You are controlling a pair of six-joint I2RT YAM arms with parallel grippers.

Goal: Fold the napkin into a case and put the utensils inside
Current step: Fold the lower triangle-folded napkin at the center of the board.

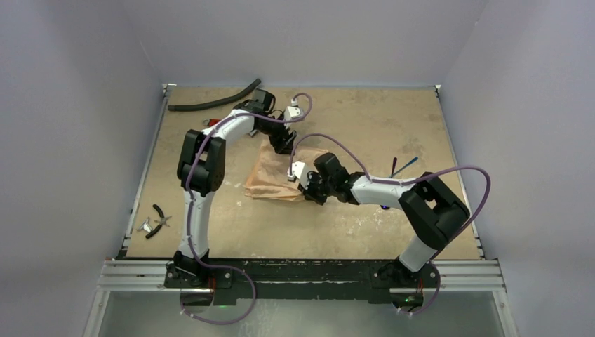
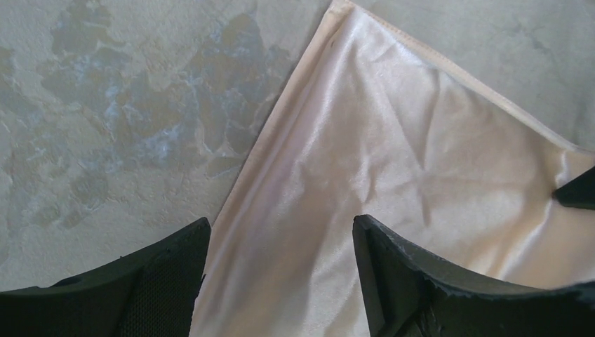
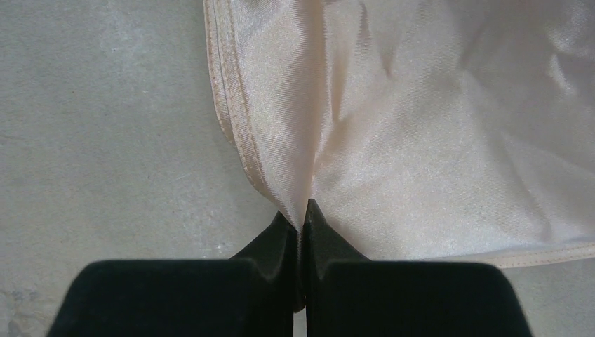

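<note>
The peach-orange napkin (image 1: 275,177) lies crumpled in the middle of the table, partly folded. My left gripper (image 1: 285,146) hovers over its far corner. In the left wrist view the left gripper (image 2: 281,225) is open, with the napkin (image 2: 393,154) lying loose between its black fingers (image 2: 393,260). My right gripper (image 1: 307,188) is at the cloth's near right edge. In the right wrist view the right gripper (image 3: 302,212) is shut on a pinched fold of the napkin (image 3: 435,140) by its hemmed edge. A purple spoon (image 1: 393,167) and a blue fork (image 1: 408,165) lie to the right, apart from the cloth.
A curved black hose (image 1: 214,103) lies at the far left of the table. Black-handled pliers (image 1: 160,217) rest near the left edge. A small red item (image 1: 211,123) shows behind the left arm. A dark tip (image 2: 579,189) pokes in at the right of the left wrist view.
</note>
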